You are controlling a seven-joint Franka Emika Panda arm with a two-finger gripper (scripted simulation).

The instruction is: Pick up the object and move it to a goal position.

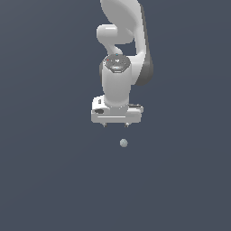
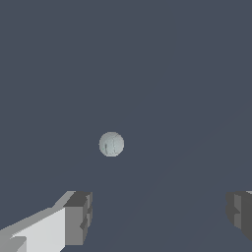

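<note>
The object is a tiny pale grey-green ball (image 1: 123,143) that sits on the dark grey surface a short way below and slightly to the exterior view's right of my gripper (image 1: 116,125). In the wrist view the ball (image 2: 111,144) lies apart from my gripper (image 2: 160,216), beyond the two fingertips (image 2: 78,216), which stand wide apart. The gripper is open and empty, pointing down, and touches nothing.
The white arm (image 1: 119,54) rises behind the gripper toward the top of the exterior view. A plain dark grey surface (image 1: 54,171) fills everything else in both views.
</note>
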